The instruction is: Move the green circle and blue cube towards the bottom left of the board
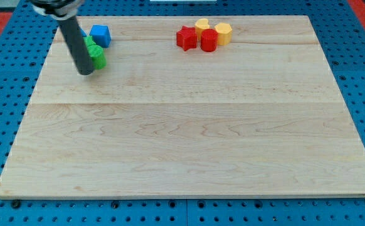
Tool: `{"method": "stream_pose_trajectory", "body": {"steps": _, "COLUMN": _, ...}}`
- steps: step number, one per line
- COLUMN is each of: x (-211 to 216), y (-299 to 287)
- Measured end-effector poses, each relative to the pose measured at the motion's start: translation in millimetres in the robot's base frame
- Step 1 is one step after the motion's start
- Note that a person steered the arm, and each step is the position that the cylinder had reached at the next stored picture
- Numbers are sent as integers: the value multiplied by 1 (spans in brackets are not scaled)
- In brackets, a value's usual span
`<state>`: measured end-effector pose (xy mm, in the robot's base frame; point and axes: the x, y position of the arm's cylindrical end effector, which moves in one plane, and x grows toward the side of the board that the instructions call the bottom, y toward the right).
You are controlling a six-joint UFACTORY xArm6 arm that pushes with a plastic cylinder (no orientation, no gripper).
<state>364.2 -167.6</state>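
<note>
A blue cube sits near the board's top left. Just below and left of it are green blocks, partly hidden by my rod, but I can make out that the front one is the green circle. My tip rests on the board at the lower left edge of the green blocks, touching or almost touching them. The rod slants up to the view's top left.
A cluster near the top centre holds a red star, a red block, and two yellow blocks. The wooden board lies on a blue perforated table.
</note>
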Motion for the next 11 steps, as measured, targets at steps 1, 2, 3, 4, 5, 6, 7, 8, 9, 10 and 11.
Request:
{"method": "stream_pose_trajectory", "body": {"steps": 1, "x": -4, "y": 74}}
{"method": "stream_pose_trajectory", "body": {"steps": 2, "x": -89, "y": 124}}
{"method": "stream_pose_trajectory", "body": {"steps": 3, "x": -169, "y": 115}}
{"method": "stream_pose_trajectory", "body": {"steps": 4, "x": -171, "y": 109}}
{"method": "stream_pose_trajectory", "body": {"steps": 5, "x": -171, "y": 109}}
{"method": "stream_pose_trajectory", "body": {"steps": 6, "x": -171, "y": 109}}
{"method": "stream_pose_trajectory", "body": {"steps": 7, "x": -171, "y": 109}}
{"method": "stream_pose_trajectory", "body": {"steps": 8, "x": -171, "y": 100}}
{"method": "stream_pose_trajectory", "body": {"steps": 9, "x": -172, "y": 80}}
{"method": "stream_pose_trajectory", "body": {"steps": 10, "x": -171, "y": 35}}
{"method": "stream_pose_trajectory", "body": {"steps": 11, "x": -153, "y": -17}}
